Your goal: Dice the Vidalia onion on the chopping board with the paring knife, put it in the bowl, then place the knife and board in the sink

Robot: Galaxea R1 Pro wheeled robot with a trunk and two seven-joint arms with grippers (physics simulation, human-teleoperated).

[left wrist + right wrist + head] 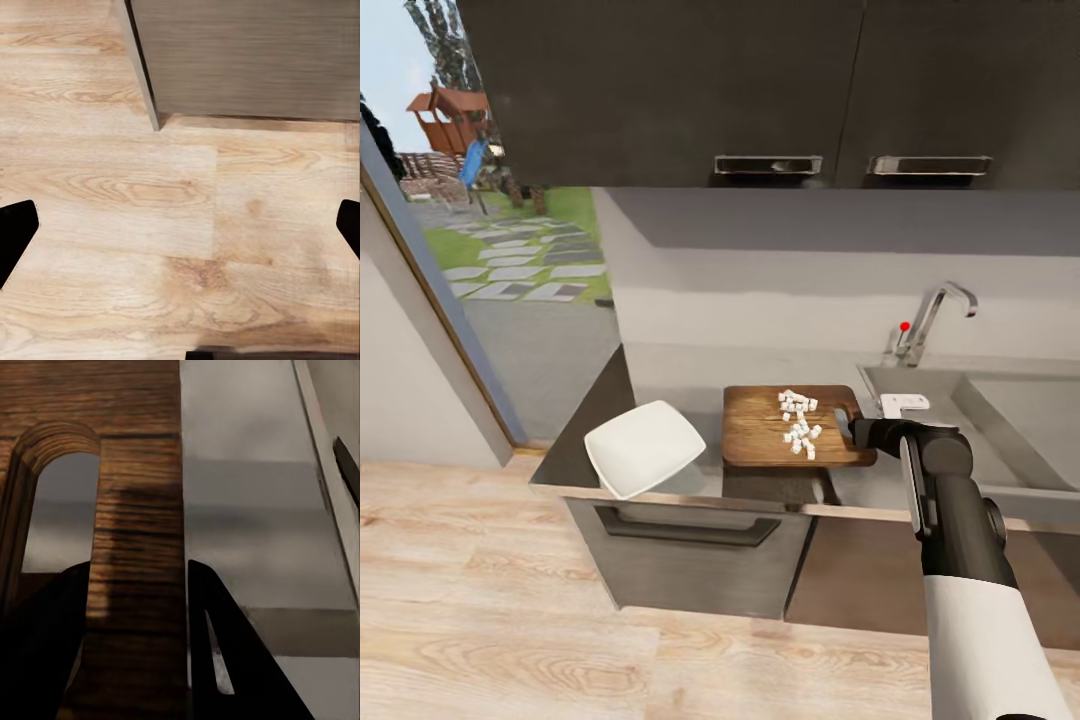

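The dark brown chopping board (pixel 760 430) lies on the grey countertop (pixel 680 370) with a scatter of white diced onion (pixel 798 420) across its middle. My right gripper (pixel 850 425) is at the board's right end. In the right wrist view the right gripper (pixel 135 566) is shut on the wooden strip beside the handle slot, with one finger (pixel 45 645) in the slot and the other finger (pixel 225 645) outside the board's edge. The white bowl (pixel 645 447) sits left of the board, at the counter's front edge. The grey sink (pixel 1020 410) is on the right. My left gripper (pixel 180 232) hangs open over the floor.
A chrome tap (pixel 935 320) with a red knob (pixel 904 326) stands behind the sink. A small white part of my right wrist shows in front of the sink. A thin dark sliver (pixel 346 469) lies near the sink rim; I cannot tell what it is. Dark wall cabinets (pixel 760 90) hang overhead.
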